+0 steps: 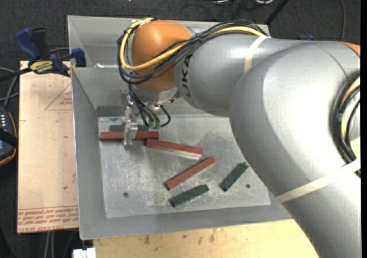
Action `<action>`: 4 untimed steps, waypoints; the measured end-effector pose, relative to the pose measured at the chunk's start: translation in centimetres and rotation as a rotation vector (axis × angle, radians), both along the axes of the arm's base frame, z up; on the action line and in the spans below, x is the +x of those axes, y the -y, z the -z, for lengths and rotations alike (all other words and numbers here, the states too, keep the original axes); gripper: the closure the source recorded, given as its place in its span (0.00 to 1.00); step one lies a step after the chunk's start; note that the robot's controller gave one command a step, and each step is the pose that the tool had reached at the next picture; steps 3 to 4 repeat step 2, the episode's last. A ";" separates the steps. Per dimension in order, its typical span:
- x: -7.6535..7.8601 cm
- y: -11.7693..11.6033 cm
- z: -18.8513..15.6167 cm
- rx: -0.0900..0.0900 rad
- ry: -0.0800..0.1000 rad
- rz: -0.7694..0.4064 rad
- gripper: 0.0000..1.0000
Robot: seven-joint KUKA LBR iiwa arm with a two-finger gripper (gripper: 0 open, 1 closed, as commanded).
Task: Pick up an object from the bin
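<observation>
Nearest you, a short dark green flat bar [188, 195] is lying on the floor of the grey metal bin [132, 185]. A second dark green flat bar [233, 176] is sitting to its right, apart from it. Behind them, a red-brown flat bar [190, 173] is lying on a slant, and a longer red-brown bar [174, 147] is resting just beyond it, near it. Farther back, towards the bin's far left corner, the tool [131, 134] is sitting over the middle of a third red-brown bar [110, 135]. This bar is lying crosswise and showing on both sides of the tool. You cannot tell whether the tool is apart or clamped. The grey arm [275, 96] is reaching in from the right.
</observation>
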State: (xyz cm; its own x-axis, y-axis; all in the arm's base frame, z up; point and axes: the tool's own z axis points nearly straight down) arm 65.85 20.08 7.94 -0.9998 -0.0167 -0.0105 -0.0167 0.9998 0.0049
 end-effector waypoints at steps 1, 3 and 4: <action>0.0 0.0 0.0 0.000 0.000 0.000 1.00; -1.0 0.0 -12.1 -0.004 -0.008 -0.025 1.00; -1.0 0.0 -12.1 -0.004 -0.008 -0.025 1.00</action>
